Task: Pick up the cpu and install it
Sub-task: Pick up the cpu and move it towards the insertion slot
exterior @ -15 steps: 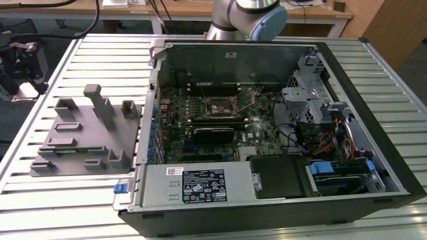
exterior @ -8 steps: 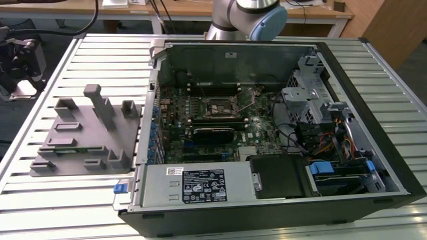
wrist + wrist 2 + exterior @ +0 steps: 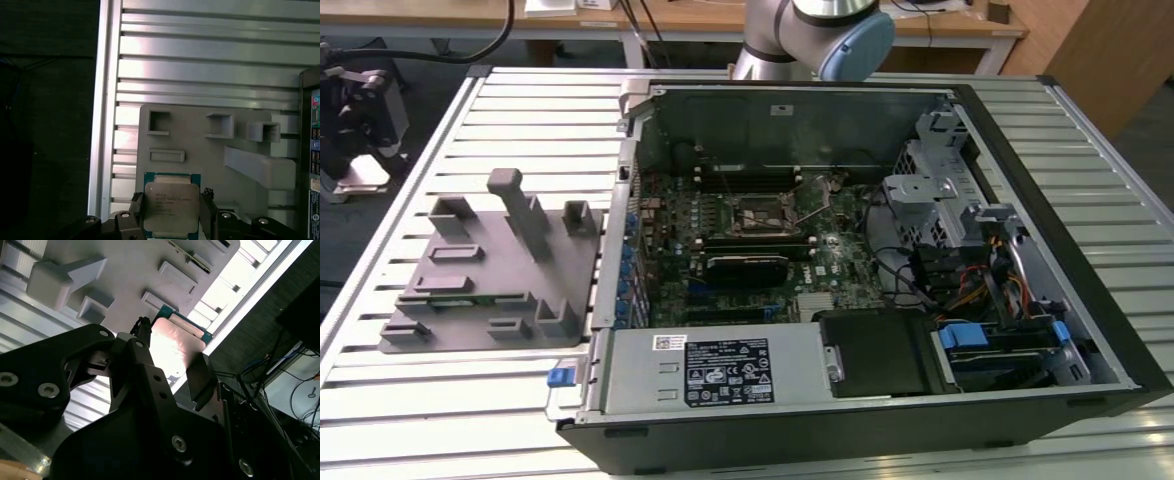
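**A:** Where is the cpu right now?

**B:** Between the two black fingers [image 3: 137, 212]. Both wrist views show the cpu [image 3: 172, 202] [image 3: 175, 345] sitting squarely there. In the first wrist view its silver-grey top plate faces the camera, with a green rim showing around it.

**A:** So the pincer is clenched?

**B:** Yes. The pincer [image 3: 172, 212] is clamped on the cpu, with one finger pressed against each of two opposite edges.

**A:** What lies behind it?

**B:** The grey tray [image 3: 200, 150], with its upright blocks and shallow rectangular pockets. It rests on the slatted metal counter [image 3: 200, 55]. The cpu is raised off the tray.

**A:** And in the exterior view?

**B:** There the tray [image 3: 474, 300] lies in the middle of the exterior view's left. It is just beside the open computer case [image 3: 961, 130], which takes up the centre and the exterior view's right. A black socket frame [image 3: 761, 215] sits on the green motherboard [image 3: 674, 285], a little above the centre of the frame. The arm [image 3: 814, 25] stands at the top edge, behind the case.
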Controlling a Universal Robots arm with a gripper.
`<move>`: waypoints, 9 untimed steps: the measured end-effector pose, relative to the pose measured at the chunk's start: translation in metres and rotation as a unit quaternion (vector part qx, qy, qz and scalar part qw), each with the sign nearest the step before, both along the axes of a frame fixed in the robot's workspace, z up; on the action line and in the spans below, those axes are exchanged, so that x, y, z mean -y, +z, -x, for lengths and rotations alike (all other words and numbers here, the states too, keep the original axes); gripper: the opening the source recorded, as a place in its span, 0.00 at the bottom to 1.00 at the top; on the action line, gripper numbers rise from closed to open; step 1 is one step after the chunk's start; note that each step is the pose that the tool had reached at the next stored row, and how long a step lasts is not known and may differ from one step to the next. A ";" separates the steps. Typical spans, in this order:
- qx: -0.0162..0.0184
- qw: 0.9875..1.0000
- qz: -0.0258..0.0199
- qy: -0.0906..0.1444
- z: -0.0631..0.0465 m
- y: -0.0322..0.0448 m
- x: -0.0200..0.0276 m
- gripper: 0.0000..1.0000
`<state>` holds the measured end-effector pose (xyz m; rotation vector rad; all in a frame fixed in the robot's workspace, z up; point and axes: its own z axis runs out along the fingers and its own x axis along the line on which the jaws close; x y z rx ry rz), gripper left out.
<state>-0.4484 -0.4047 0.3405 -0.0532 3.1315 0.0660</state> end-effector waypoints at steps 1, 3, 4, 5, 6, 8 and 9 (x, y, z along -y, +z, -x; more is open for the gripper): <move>0.000 1.000 0.000 0.000 0.000 0.0008 0.0000 0.53; 0.000 1.000 0.000 0.000 0.000 0.0025 -0.0001 0.53; 0.000 1.000 0.000 0.000 0.000 0.0034 -0.0001 0.53; 0.000 1.000 0.000 0.000 0.000 0.0042 -0.0002 0.53; 0.000 1.000 0.000 0.000 0.000 0.0050 -0.0002 0.53; 0.000 1.000 0.000 0.000 0.000 0.0068 -0.0003 0.53; 0.000 1.000 0.000 0.000 0.000 0.0076 -0.0003 0.53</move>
